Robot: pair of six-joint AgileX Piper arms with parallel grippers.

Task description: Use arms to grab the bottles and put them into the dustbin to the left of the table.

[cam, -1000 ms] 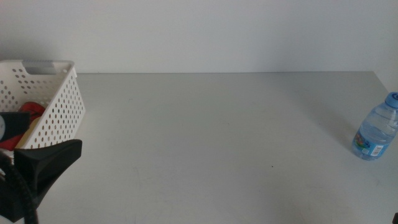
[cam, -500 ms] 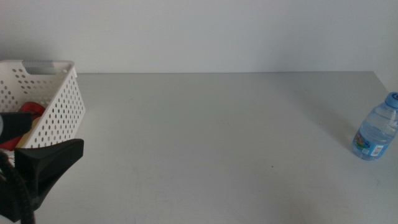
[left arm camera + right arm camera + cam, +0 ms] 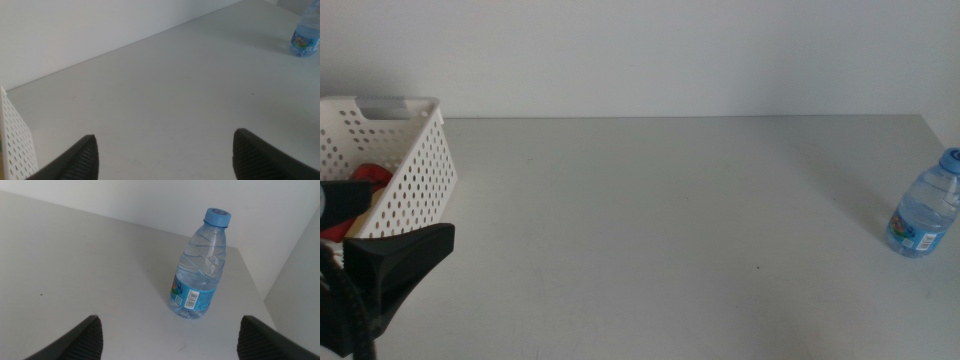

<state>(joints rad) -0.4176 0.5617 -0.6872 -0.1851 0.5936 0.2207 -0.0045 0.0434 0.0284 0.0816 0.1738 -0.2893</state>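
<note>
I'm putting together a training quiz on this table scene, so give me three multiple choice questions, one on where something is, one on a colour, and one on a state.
1. Where does the water bottle stand?
A. Inside the basket
B. Near the table's right edge
C. At the table's centre

2. What colour is the bottle's cap?
A. Blue
B. Red
C. Green

3. How are the jaws of the right gripper?
A. Shut on the bottle
B. Shut on nothing
C. Open, holding nothing

Answers:
1. B: the middle view shows it upright at the far right of the table, far from the white basket.
2. A: the right wrist view shows a blue cap.
3. C: both jaws stand wide apart, short of the bottle. The left gripper waits open beside the basket.
</note>
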